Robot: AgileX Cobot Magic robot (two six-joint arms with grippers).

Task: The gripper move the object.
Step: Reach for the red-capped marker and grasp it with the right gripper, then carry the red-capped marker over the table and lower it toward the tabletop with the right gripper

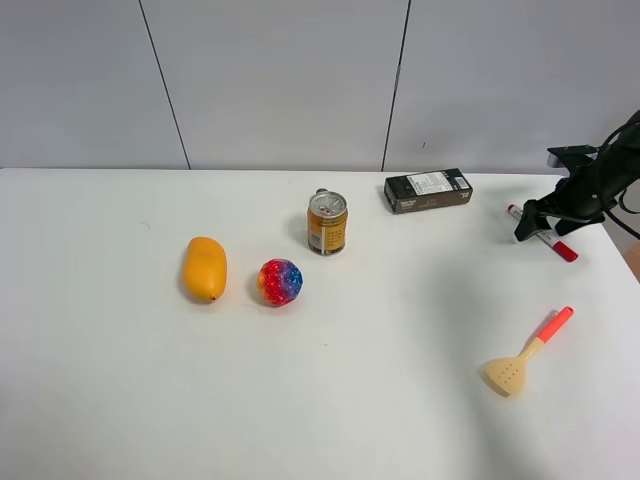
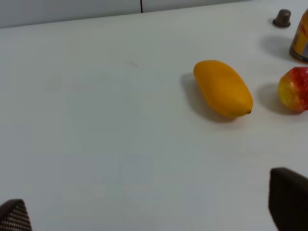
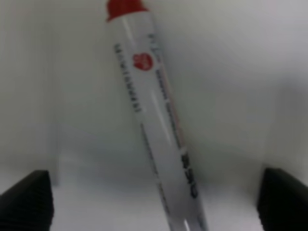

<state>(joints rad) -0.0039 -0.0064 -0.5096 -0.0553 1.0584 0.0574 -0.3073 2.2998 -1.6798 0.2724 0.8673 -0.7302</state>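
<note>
Nearest the right wrist camera lies the marker pen (image 3: 154,125), white-barrelled with a red cap and red print. It rests flat on the table (image 1: 100,400) and runs between the two dark fingertips (image 3: 26,202) of the right gripper (image 1: 535,226), whose jaws stand wide apart on either side of the barrel without touching it. In the high view that gripper sits low over the pen's middle at the far right of the table, a little beyond the black box (image 1: 428,190). By my reading the grasp is the step in hand: the next move calls for closing squarely on the barrel, then lifting without letting the slim, round pen roll or slip. The left gripper (image 2: 154,207) is parted too and holds nothing, hovering well away from a yellow mango-like fruit (image 2: 224,89). Plain white and matte, the surface also carries a can (image 1: 327,222), a coloured ball (image 1: 280,282) and a spatula (image 1: 525,355); behind it stand pale grey wall panels (image 1: 280,80).
</note>
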